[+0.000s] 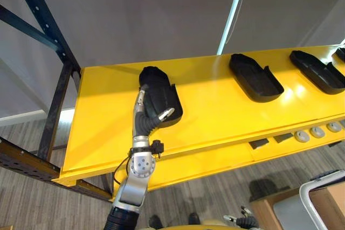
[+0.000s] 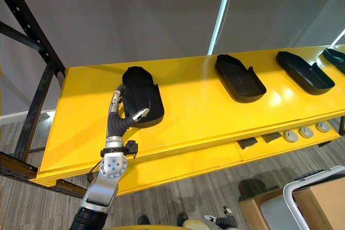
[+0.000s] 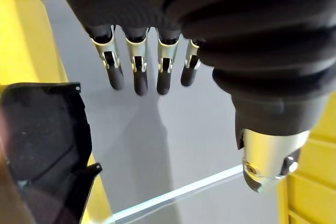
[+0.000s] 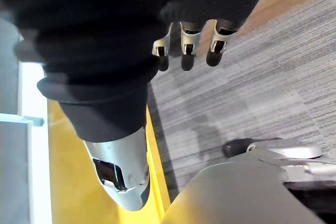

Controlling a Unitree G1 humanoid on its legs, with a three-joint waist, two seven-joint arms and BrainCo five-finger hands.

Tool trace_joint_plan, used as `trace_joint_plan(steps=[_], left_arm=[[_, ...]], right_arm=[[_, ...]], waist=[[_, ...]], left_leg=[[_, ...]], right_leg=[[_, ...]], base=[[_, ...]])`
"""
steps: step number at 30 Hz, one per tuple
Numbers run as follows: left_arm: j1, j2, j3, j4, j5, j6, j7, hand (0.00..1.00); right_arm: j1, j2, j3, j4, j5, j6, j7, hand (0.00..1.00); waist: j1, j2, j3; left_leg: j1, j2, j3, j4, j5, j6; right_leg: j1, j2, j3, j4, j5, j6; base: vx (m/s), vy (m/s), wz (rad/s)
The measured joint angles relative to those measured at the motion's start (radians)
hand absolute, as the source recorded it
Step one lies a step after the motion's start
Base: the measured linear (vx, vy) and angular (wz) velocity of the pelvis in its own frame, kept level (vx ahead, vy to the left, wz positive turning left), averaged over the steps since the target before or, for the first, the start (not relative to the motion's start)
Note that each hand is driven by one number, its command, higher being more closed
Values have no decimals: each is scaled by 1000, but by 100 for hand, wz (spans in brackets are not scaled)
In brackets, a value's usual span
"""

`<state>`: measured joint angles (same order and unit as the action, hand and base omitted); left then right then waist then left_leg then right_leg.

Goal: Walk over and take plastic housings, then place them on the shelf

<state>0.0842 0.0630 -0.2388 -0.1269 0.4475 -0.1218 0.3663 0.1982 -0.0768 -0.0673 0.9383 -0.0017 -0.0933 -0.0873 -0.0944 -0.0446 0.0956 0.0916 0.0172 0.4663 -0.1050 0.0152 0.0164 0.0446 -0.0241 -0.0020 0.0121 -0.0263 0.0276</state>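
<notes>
A black plastic housing [image 1: 161,96] lies on the yellow shelf [image 1: 215,114] towards its left end. My left hand [image 1: 146,121] reaches up to the housing's near left side. Its thumb lies over the near edge and its fingers run along the left side. In the left wrist view the fingers [image 3: 140,72] are straight and hold nothing, with the housing [image 3: 42,140] beside them. Three more black housings [image 1: 256,76] [image 1: 317,71] [image 1: 340,52] lie further right on the shelf. My right hand [image 4: 189,45] hangs low over the floor, fingers relaxed and empty.
A dark metal rack upright [image 1: 56,106] stands at the shelf's left end. On a lower yellow level sit small round parts [image 1: 317,132] and dark flat pieces [image 1: 259,144]. A cart with a brown box [image 1: 323,203] stands at the lower right. Behind the shelf is a grey wall.
</notes>
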Motion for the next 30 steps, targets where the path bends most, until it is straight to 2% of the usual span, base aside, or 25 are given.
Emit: trace_joint_plan(steps=[2,13,19,26,30], left_arm=[[1,3,-6,33,27,0,-17,100],[-31,53,-44,194,181,15,-18,100],[-57,82,-41,264,223,43,-33,100],[-109,89,-33,315,237,63,-39,100],[-127,94,-29,327,250,73,-41,100]], right_arm=[[0,-2,6,0,-1,0,0,0],[-15,-10,11,27,-8,-8,1,0],[-22,-21,32,27,-9,-9,2,0],[-27,-23,32,28,-11,-8,3,0],[-38,-26,32,28,-18,-8,3,0]], waist=[[0,1,-1],[-5,7,-10],[-30,16,-21],[-37,21,-20],[-55,28,-18]], left_leg=[[1,-1,0,0,0,0],[-10,-7,3,0,-5,2],[-12,-6,13,1,-7,1],[-12,2,29,1,-7,0],[-18,0,31,1,-7,0]], right_leg=[[-2,-1,0,2,-5,1],[-15,-5,7,-4,-3,0],[-15,-3,17,-13,0,-1],[-21,7,31,-16,4,-7],[-30,5,33,-15,5,-7]], base=[[0,0,0],[19,-6,-1],[53,-28,-5],[7,-42,-8],[-32,-23,-2]])
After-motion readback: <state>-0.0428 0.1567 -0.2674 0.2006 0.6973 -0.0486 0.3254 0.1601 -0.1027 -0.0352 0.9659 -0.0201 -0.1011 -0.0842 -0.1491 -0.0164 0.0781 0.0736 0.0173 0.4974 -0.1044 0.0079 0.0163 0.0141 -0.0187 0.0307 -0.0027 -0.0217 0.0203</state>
